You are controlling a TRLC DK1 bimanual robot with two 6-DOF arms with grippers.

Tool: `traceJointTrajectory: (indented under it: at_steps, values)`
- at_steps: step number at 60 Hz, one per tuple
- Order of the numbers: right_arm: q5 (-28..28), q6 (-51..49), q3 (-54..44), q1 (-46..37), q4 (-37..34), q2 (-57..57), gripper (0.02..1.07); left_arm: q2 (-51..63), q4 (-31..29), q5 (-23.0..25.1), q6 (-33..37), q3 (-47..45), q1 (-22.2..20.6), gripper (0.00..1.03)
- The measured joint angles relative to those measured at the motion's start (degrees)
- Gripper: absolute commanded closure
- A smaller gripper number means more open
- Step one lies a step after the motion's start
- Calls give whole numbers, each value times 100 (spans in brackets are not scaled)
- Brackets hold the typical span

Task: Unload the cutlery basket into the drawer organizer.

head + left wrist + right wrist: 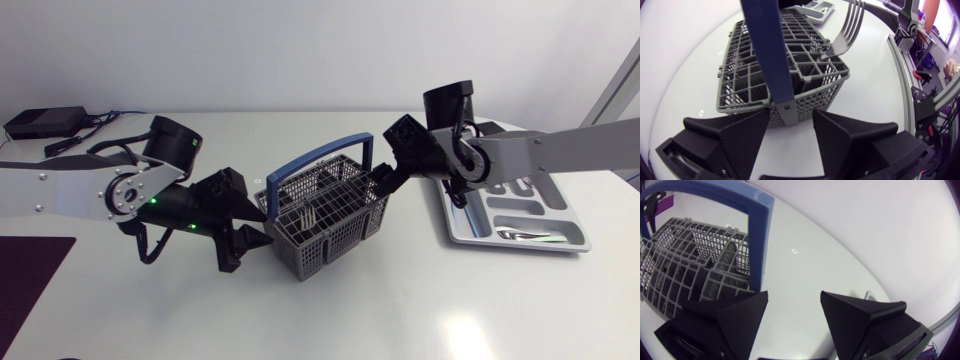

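A grey cutlery basket with a blue handle stands mid-table. A fork stands in it, tines up, and shows as well in the left wrist view as a fork at the basket's right side. My left gripper is open at the basket's left end; in the left wrist view the left gripper has the handle's foot just ahead of the gap. My right gripper is open at the basket's right end. In the right wrist view, bare table lies between the fingers of the right gripper, with the basket beside one finger. The silver drawer organizer lies at the right.
One piece of cutlery lies in the organizer's front compartment. A black box with cables sits at the back left. A dark mat covers the front left corner.
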Motion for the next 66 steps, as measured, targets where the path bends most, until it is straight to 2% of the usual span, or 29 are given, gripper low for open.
traceJointTrajectory:
  at_steps: [8,18,28,31,33,37,38,41,51,66]
  values:
    - [-70,-136,-737,-85,-9,-811,17,-555,-2,-7,66,-46,245,31]
    - [-356,-258,-1222,-343,-400,-2017,17,-1539,-232,-68,105,-46,422,31]
    - [-664,-256,-1484,-411,-957,-3390,18,-2636,-509,-61,105,-177,216,31]
    - [-684,-232,-1582,-258,-1069,-3670,31,-2813,-562,-61,109,-247,37,31]
    - [-686,-205,-1648,-83,-1137,-3801,47,-2861,-577,-61,125,-308,-74,31]
    - [-640,-70,-1738,389,-1224,-3899,70,-2865,-595,-59,173,-448,-254,31]
    - [-627,-33,-1744,503,-1239,-3901,80,-2861,-599,-59,181,-481,-280,31]
    - [-590,76,-1746,767,-1250,-3886,93,-2824,-599,-55,262,-573,-365,31]
    - [-573,378,-1735,1318,-1099,-3359,96,-2470,-328,-42,407,-658,-675,32]
    - [-581,527,-1635,1556,-498,-2304,97,-1816,328,-39,404,-708,-1126,32]
